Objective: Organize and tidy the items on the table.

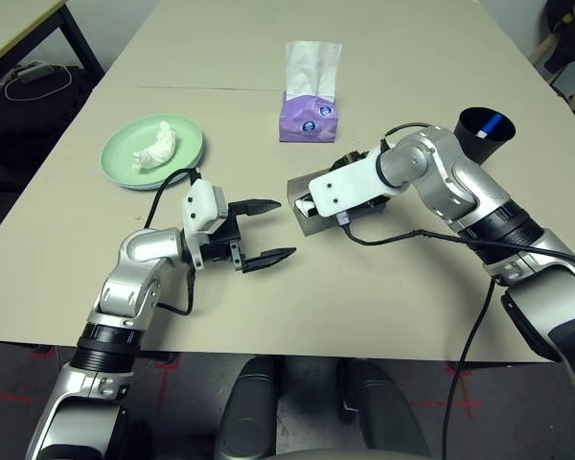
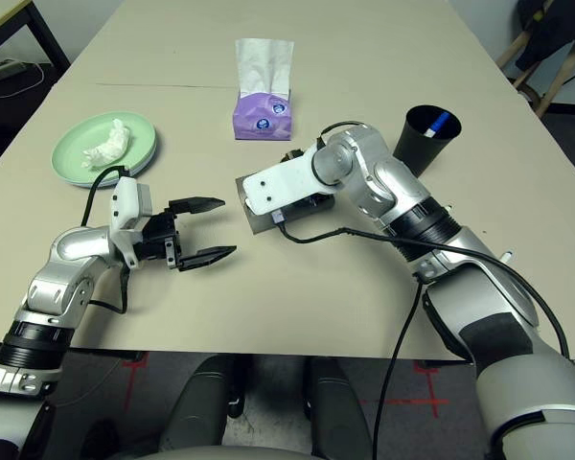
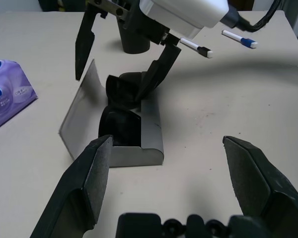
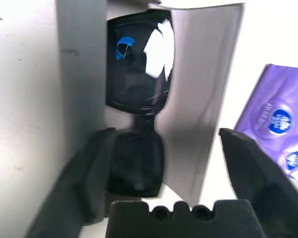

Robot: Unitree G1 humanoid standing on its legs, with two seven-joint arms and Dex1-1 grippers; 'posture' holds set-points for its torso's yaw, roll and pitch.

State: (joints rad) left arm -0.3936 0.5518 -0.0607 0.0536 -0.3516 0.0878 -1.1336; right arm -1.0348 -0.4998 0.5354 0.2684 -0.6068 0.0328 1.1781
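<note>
Bright even light, soft shadows; glare on sunglasses [image 4: 139, 64], near tool blurred

My left gripper [image 1: 267, 231] has black fingers on a white wrist block, and my forearms are silver. The table [image 1: 383, 287] is plain beige. The plate [image 1: 122, 153] is pale green, with white crumpled tissue [image 1: 156, 146] on it. The tissue pack [image 1: 308, 117] is purple with blue-and-white round marks. The sunglasses [image 3: 121, 111] are glossy black inside the grey case [image 3: 151, 144]. The cup [image 1: 483, 134] is black, and the markers [image 3: 241, 39] are white with blue or black caps.
</note>
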